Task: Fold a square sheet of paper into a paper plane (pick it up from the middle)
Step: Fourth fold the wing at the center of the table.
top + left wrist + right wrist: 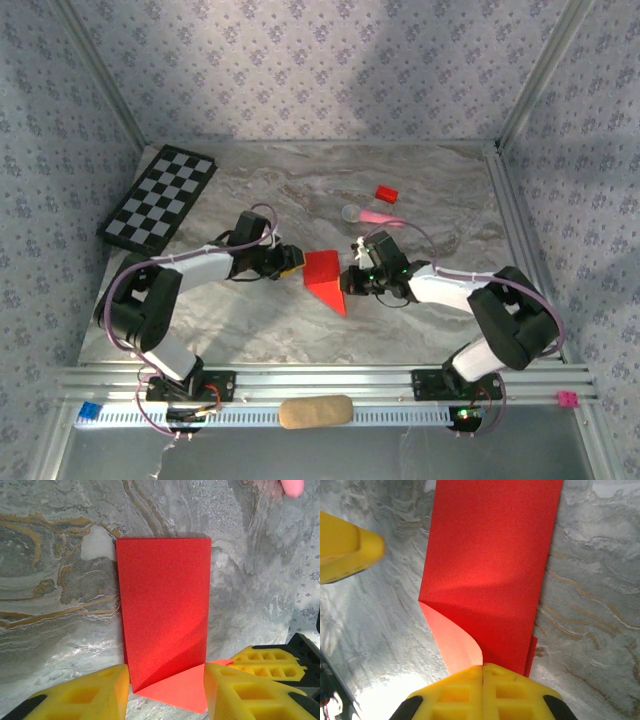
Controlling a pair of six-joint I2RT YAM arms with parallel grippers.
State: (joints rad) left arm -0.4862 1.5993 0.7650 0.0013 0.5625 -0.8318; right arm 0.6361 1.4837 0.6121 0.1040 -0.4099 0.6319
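The folded red paper sheet (325, 278) is spread on the middle of the marble table (250, 330). One end is pinched by the right gripper (483, 672), fingers pressed together. The other end is flanked by the left gripper (166, 680), held apart.
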